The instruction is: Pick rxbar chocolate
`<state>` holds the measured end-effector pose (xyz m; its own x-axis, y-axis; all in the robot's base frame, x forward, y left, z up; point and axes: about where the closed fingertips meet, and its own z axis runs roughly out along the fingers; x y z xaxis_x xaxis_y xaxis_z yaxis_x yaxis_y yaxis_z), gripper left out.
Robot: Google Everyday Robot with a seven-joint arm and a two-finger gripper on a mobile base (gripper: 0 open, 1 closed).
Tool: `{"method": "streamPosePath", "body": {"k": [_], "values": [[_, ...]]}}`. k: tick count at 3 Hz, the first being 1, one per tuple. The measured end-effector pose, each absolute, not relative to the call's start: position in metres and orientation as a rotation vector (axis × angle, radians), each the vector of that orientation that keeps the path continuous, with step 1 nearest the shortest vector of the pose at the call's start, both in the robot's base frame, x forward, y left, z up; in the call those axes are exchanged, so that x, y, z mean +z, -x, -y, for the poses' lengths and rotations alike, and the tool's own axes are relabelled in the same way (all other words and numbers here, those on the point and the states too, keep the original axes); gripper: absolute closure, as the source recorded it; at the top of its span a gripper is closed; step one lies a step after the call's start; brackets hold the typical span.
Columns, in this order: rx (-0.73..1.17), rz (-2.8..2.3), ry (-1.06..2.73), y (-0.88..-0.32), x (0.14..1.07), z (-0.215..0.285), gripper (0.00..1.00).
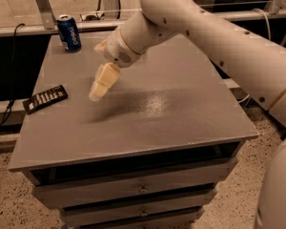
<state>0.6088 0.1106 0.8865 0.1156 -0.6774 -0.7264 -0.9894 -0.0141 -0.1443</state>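
Broadly, a grey cabinet (181, 118) fills most of the camera view, its flat top bare across the right half and stacked drawer fronts (133, 190) showing below the front edge. Next in size, the robot's 1 white arm (219, 37) reaches in from the right and crosses above the back of the top towards the left. At its end the cream gripper (101, 85) points down and to the left, hanging over the left-centre of the top with a soft shadow under it; it is spread wide open. It holds nothing that can be seen. A blue Pepsi can (69, 33) stands upright at the far left corner. Smallest, the rxbar chocolate (44, 98) lies flat near the left edge of the top, left of the gripper and apart from it, nearer the camera than the can.
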Motion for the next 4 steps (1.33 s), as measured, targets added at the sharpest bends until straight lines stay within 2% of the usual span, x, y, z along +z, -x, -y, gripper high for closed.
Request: {"method": "streamPosePath", "body": {"k": [3,4], "values": [[0.797,-1.595,1.658,-0.637,0.863,-0.233,0.0],[0.798,-1.595,1.658,-0.637,0.863,-0.233,0.0]]}}
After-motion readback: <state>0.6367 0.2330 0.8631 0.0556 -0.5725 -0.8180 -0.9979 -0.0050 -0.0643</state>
